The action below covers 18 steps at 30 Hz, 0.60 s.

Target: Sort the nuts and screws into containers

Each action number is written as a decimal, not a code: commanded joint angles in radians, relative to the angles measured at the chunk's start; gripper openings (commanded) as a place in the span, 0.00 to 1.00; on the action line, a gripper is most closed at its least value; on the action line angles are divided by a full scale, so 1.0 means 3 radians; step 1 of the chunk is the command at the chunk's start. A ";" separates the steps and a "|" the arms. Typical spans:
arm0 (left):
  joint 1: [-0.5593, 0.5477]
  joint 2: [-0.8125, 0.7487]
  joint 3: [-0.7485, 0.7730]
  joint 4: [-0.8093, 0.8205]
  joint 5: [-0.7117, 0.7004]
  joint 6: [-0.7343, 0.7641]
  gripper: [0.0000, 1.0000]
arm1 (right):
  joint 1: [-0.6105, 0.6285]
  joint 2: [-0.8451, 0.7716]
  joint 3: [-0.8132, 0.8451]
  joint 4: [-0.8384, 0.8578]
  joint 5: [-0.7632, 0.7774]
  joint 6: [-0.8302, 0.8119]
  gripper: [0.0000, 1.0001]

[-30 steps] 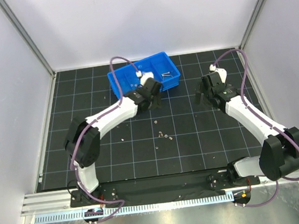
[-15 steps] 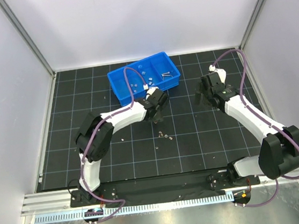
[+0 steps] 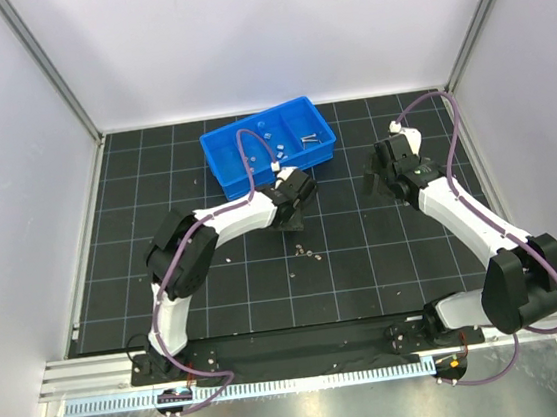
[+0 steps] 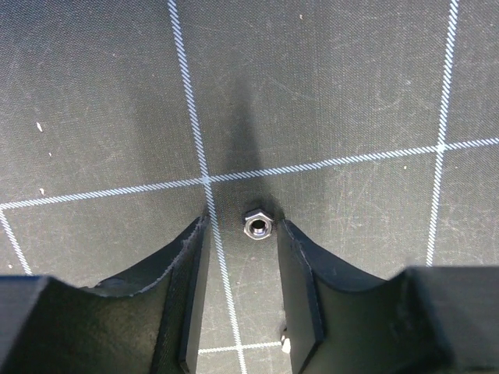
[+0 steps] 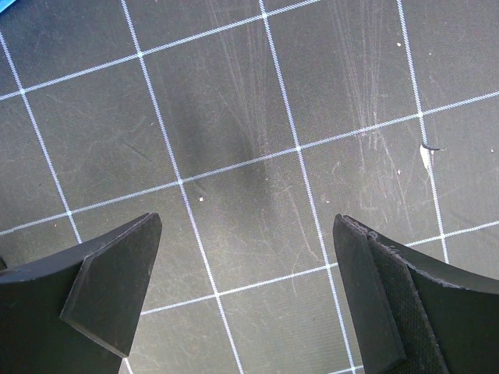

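The blue tray [image 3: 210, 158] sits at the far middle of the mat [image 3: 365, 259], two screws [image 3: 313, 140] lying in its right-end section and a few nuts [image 3: 267, 134] scattered in the sections to their left. Just in front of it the left gripper [image 4: 242, 226] is low over the mat, fingers narrowly spread either side of one nut [image 4: 257, 224] without touching it. The right gripper [image 5: 248, 234] hangs right of the tray, fingers spread wide.
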 commanded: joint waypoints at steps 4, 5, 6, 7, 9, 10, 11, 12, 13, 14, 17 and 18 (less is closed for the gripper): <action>-0.0002 0.0127 -0.0001 0.0042 0.0042 -0.0004 0.33 | -0.0015 -0.0037 0.0072 0.0006 0.0089 0.0011 1.00; -0.0007 0.0142 -0.0001 0.0037 0.0047 -0.0009 0.32 | -0.0015 -0.0042 0.0072 0.0001 0.0099 0.0016 1.00; -0.0008 0.0148 0.0004 0.0017 0.0048 -0.0009 0.29 | -0.0015 -0.0047 0.0072 0.0001 0.0104 0.0016 1.00; -0.0008 0.0143 0.0004 0.0017 0.0048 -0.0009 0.27 | -0.0015 -0.0047 0.0072 0.0001 0.0099 0.0011 1.00; -0.0007 0.0132 0.0004 -0.0009 0.0063 -0.0014 0.21 | -0.0015 -0.0042 0.0072 0.0001 0.0094 0.0016 1.00; -0.0008 0.0127 -0.0006 -0.0019 0.0058 -0.0019 0.19 | -0.0015 -0.0042 0.0072 0.0006 0.0089 0.0016 1.00; -0.0008 0.0112 -0.0016 -0.0024 0.0053 -0.0034 0.17 | -0.0015 -0.0042 0.0072 0.0011 0.0089 0.0021 1.00; -0.0008 0.0092 -0.0026 -0.0019 0.0048 -0.0039 0.14 | -0.0015 -0.0037 0.0067 0.0016 0.0084 0.0021 1.00; -0.0002 0.0076 -0.0037 -0.0009 0.0022 -0.0029 0.13 | -0.0015 -0.0037 0.0072 0.0021 0.0079 0.0026 1.00; -0.0002 0.0061 -0.0037 0.0007 0.0007 -0.0014 0.12 | -0.0015 -0.0037 0.0072 0.0016 0.0069 0.0026 1.00; -0.0002 -0.0036 0.0024 0.0012 -0.0080 0.0052 0.11 | -0.0015 -0.0022 0.0087 0.0016 0.0053 0.0031 1.00; 0.0008 -0.0107 0.0050 0.0022 -0.0101 0.0058 0.10 | -0.0015 -0.0027 0.0087 0.0016 0.0058 0.0026 1.00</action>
